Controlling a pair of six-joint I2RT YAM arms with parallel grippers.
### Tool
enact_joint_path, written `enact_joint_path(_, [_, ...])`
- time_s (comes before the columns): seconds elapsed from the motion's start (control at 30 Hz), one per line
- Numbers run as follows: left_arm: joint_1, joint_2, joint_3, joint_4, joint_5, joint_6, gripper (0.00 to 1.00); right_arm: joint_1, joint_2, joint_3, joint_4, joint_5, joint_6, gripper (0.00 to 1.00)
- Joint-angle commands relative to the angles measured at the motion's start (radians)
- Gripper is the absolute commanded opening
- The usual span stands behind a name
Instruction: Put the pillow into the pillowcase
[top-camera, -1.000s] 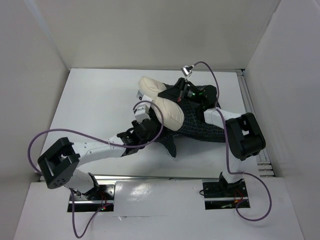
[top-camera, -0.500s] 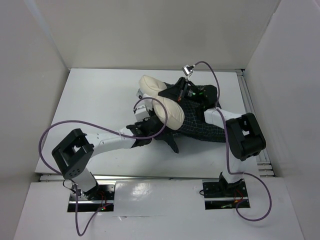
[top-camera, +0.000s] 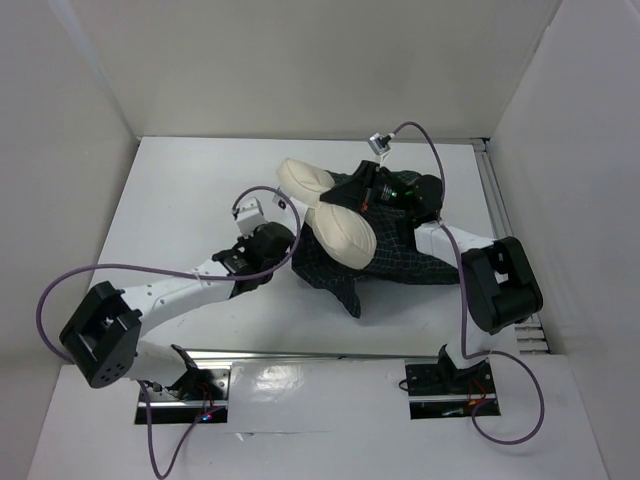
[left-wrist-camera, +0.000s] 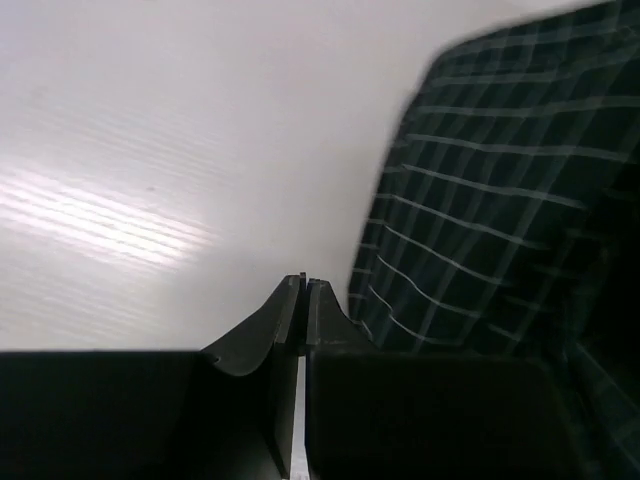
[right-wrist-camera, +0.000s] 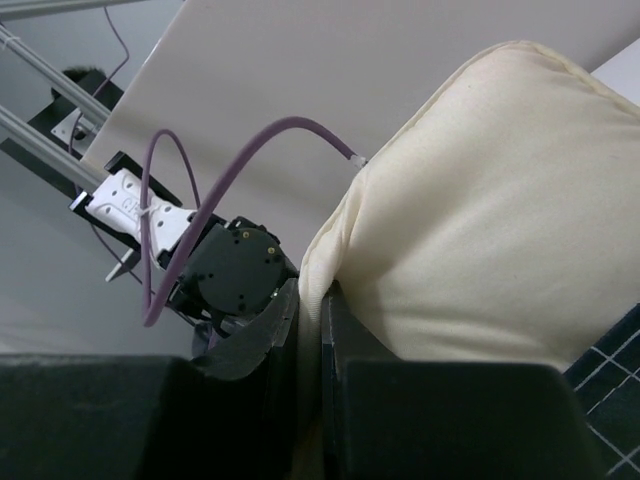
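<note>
A white table (top-camera: 180, 200) fills the scene, boxed in by plain white walls on the left, far and right sides. From the near left corner the left arm (top-camera: 170, 295) stretches toward the middle of the table, with a purple cable (top-camera: 120, 268) looping off it. The left gripper (left-wrist-camera: 303, 292) has its two dark fingers pressed together with only a thin slit between them and nothing held. It sits low over the bare table, just beside the left border of the pillowcase (top-camera: 405, 255).

The pillow (top-camera: 345, 232) lies near the middle of the table, toward the far edge. It is plump, smooth and cream-coloured, and it is pinched across its middle into two rounded lobes, one pointing at the far edge and one at the near edge. The near lobe rests on the dark cloth.

The pillowcase is limp and rumpled, dark navy-green with a fine light grid check. It spreads from under the pillow toward the right edge, with one pointed corner trailing toward the near edge.

The right gripper (right-wrist-camera: 310, 300) is clamped on the seamed edge of the pillow, its fingers closed around a fold of cream fabric. The right arm (top-camera: 495, 280) bends back along the right edge.
</note>
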Motion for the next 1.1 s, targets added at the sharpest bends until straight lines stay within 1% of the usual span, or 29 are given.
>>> enact_joint_path(0.0, [-0.002, -0.053, -0.045, 0.260, 0.229, 0.226, 0.03, -0.004, -0.063, 0.004, 0.435, 0.015, -0.005, 0.00])
enact_joint_path(0.03, [-0.023, -0.084, -0.062, 0.306, 0.270, 0.239, 0.09, -0.004, -0.063, 0.013, 0.435, 0.015, -0.005, 0.00])
enact_joint_path(0.07, [-0.023, -0.104, -0.108, 0.351, 0.321, 0.239, 0.30, -0.004, -0.063, 0.013, 0.435, 0.015, 0.005, 0.00])
enact_joint_path(0.1, [-0.032, -0.125, -0.134, 0.389, 0.339, 0.225, 0.38, -0.004, -0.051, 0.013, 0.435, 0.015, 0.006, 0.00])
enact_joint_path(0.13, [-0.033, -0.147, -0.161, 0.461, 0.353, 0.214, 0.43, -0.004, -0.051, 0.013, 0.445, 0.015, 0.015, 0.00])
enact_joint_path(0.17, [-0.033, -0.179, -0.223, 0.506, 0.353, 0.214, 0.47, -0.004, -0.039, 0.024, 0.458, 0.015, 0.024, 0.00])
enact_joint_path(0.2, [-0.033, -0.188, -0.249, 0.550, 0.362, 0.198, 0.53, -0.004, -0.039, 0.024, 0.458, 0.015, 0.024, 0.00])
enact_joint_path(0.23, [-0.033, -0.188, -0.269, 0.587, 0.363, 0.188, 0.54, -0.004, -0.027, 0.033, 0.468, 0.015, 0.038, 0.00])
enact_joint_path(0.3, [-0.033, -0.164, -0.269, 0.646, 0.390, 0.203, 0.54, -0.004, -0.002, 0.045, 0.498, 0.015, 0.067, 0.00])
enact_joint_path(0.37, [-0.033, -0.118, -0.208, 0.646, 0.407, 0.204, 0.54, -0.004, 0.026, 0.045, 0.533, 0.015, 0.088, 0.00])
enact_joint_path(0.43, [-0.043, -0.031, -0.165, 0.646, 0.421, 0.213, 0.54, -0.004, 0.035, 0.055, 0.561, 0.015, 0.124, 0.00])
enact_joint_path(0.53, [-0.043, 0.043, -0.119, 0.681, 0.442, 0.231, 0.54, -0.004, 0.047, 0.055, 0.579, 0.015, 0.134, 0.00])
enact_joint_path(0.6, [-0.043, 0.065, -0.088, 0.681, 0.430, 0.231, 0.54, -0.004, 0.047, 0.055, 0.579, 0.015, 0.125, 0.00])
enact_joint_path(0.63, [-0.043, 0.075, -0.071, 0.626, 0.383, 0.221, 0.54, -0.004, 0.047, 0.055, 0.570, 0.024, 0.125, 0.00])
enact_joint_path(0.73, [-0.043, 0.127, -0.012, 0.542, 0.306, 0.208, 0.56, -0.004, 0.036, 0.055, 0.561, 0.024, 0.104, 0.00])
enact_joint_path(0.8, [-0.052, 0.163, 0.030, 0.465, 0.289, 0.195, 0.56, -0.004, 0.027, 0.055, 0.544, 0.015, 0.095, 0.00])
enact_joint_path(0.87, [-0.053, 0.192, 0.067, 0.388, 0.238, 0.162, 0.56, -0.004, 0.018, 0.055, 0.535, 0.015, 0.094, 0.00])
enact_joint_path(0.9, [-0.063, 0.210, 0.105, 0.311, 0.220, 0.144, 0.56, -0.004, 0.018, 0.064, 0.535, 0.015, 0.085, 0.00])
enact_joint_path(1.0, [-0.089, 0.278, 0.156, 0.238, 0.168, 0.133, 0.56, -0.004, 0.018, 0.064, 0.535, 0.015, 0.085, 0.00])
enact_joint_path(1.07, [-0.098, 0.316, 0.180, 0.225, 0.157, 0.133, 0.57, -0.004, 0.018, 0.064, 0.535, 0.015, 0.085, 0.00])
